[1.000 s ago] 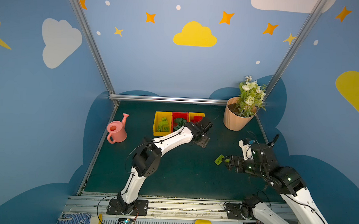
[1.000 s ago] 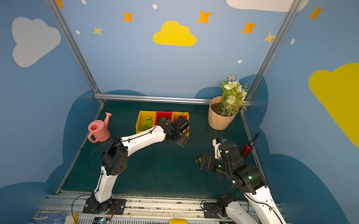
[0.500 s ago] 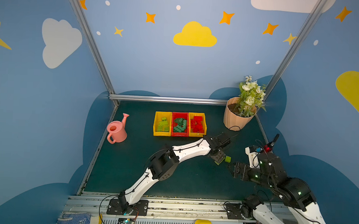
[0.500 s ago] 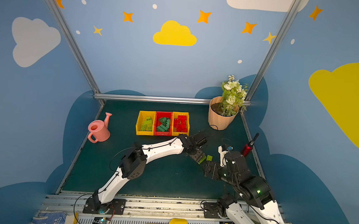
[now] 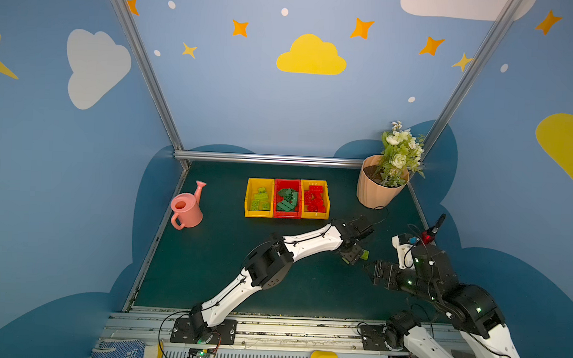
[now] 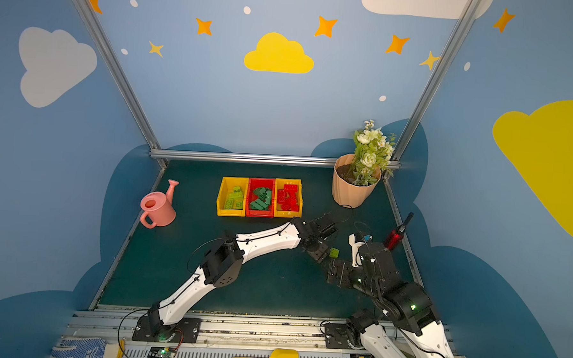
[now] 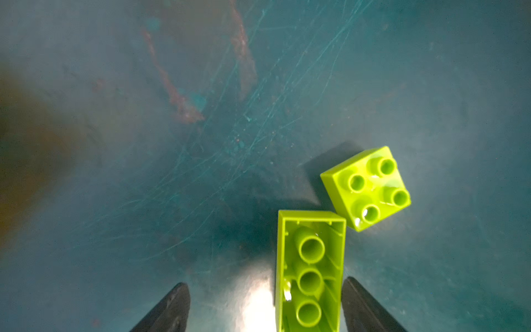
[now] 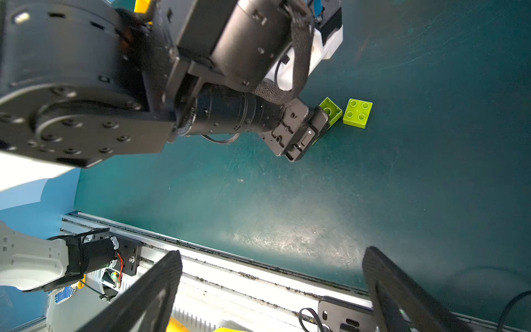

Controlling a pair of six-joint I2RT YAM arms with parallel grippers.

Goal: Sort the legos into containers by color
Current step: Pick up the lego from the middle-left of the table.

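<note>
You are holding the left hand (image 7: 264,283) open, long lime lego (image 7: 310,267) between its fingers, likely readying a grip; the right hand (image 8: 273,251) is hovering open, empty.

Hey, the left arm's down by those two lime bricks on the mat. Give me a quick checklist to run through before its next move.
1. The long lime brick lies between the fingers of the left gripper: ok, though off-centre, close to one finger.
2. Jaws closed on it: not ok, a wide gap shows on one side.
3. The square lime brick is clear of the long one: cannot tell, their corners look as if they touch.
4. The right gripper is out of the way: ok, open, empty, back from both bricks.
5. Room in the yellow bin that holds lime bricks: ok.
</note>
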